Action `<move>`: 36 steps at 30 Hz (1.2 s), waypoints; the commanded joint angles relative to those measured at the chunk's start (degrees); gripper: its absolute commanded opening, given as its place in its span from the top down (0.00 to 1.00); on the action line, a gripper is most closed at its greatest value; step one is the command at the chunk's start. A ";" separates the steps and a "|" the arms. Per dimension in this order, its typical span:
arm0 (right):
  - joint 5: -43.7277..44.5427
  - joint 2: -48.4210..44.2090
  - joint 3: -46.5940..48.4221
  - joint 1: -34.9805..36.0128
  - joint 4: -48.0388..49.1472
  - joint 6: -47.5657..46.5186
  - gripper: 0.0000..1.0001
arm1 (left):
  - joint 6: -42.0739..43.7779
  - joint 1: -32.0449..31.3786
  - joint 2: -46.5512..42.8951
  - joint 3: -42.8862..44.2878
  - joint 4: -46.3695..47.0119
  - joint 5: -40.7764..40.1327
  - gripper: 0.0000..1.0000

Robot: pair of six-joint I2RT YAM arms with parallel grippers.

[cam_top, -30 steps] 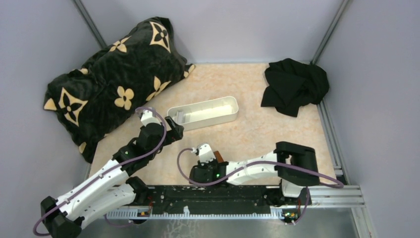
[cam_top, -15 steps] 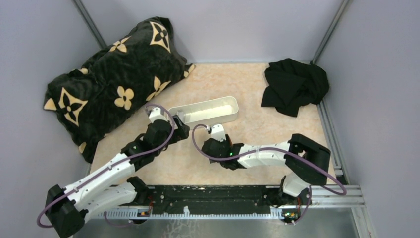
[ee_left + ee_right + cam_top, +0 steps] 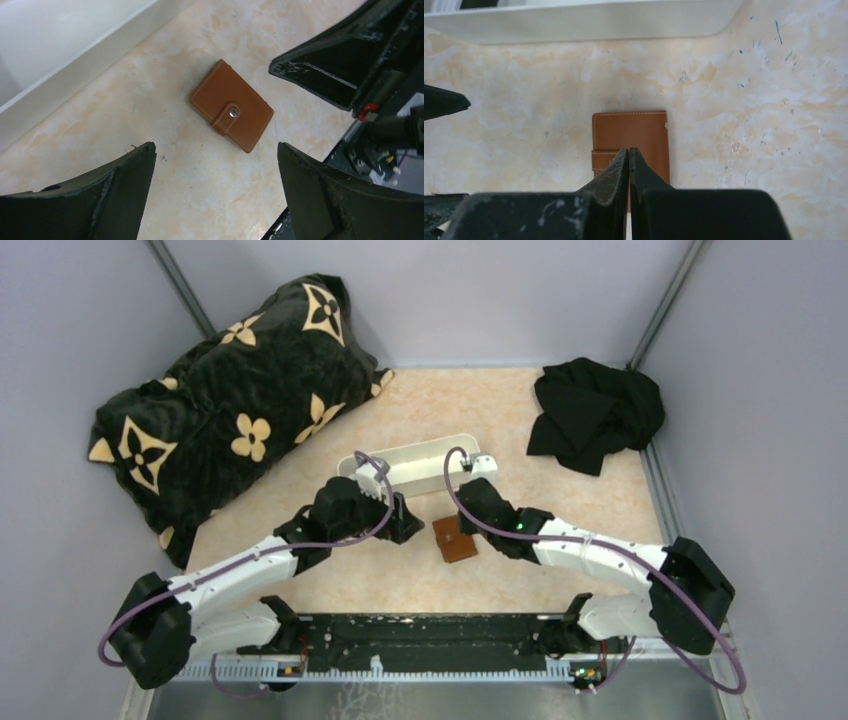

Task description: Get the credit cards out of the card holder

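- The left end effector [image 3: 402, 524] hangs just left of the card holder with its jaws spread wide and nothing between them. It is near the holder but not touching it.
- To do this step well, I would bring that wide gape down over the holder's left half and press it flat against the desk [image 3: 520, 420]. The leather looks smooth and would probably skate across the marbled top if only one arm pushed on it.
- The card holder [image 3: 455, 538] lies flat on the desk between the two arms, just in front of the long white tray [image 3: 440, 455] and apart from it.
- It is folded shut, brown side up, with its strap [image 3: 226, 120] fastened across the edge by a metal stud [image 3: 231, 113].
- The credit cards are not visible and are presumably inside, so by my reading no card has come out yet and the job in hand is unfastening the strap.
- The right end effector [image 3: 629, 151] is clenched on nothing, with its closed tips poised over the strap. They do not touch the leather.
- Those closed tips make a good wedge: slide them under the strap's free end and lift gently, away from the pinned half. Prying at the stud itself could drag the whole holder along.
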 commanded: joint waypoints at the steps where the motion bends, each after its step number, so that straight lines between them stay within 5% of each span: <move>1: -1.07 -0.19 -0.79 0.01 -3.12 -1.09 1.00 | 11.86 -0.49 6.72 4.13 8.96 17.50 0.01; 6: -5.50 -0.45 -5.56 0.01 2.29 1.86 1.00 | 18.50 -0.96 14.65 8.12 11.66 21.33 0.00; 12: -8.22 1.53 -9.79 0.02 7.53 5.99 1.00 | 18.54 -1.81 20.42 -0.13 31.21 19.62 0.06; 17: -9.18 2.03 -10.72 0.01 7.68 6.57 1.00 | 25.28 -5.49 23.03 -2.20 32.12 11.78 0.13; 32: -10.56 -0.01 -13.68 0.01 7.49 9.09 1.00 | 30.57 -6.28 35.68 -3.21 45.15 9.73 0.13; 36: -10.88 0.78 -13.31 0.01 7.15 9.02 1.00 | 30.07 -6.27 36.05 -2.86 46.53 9.74 0.24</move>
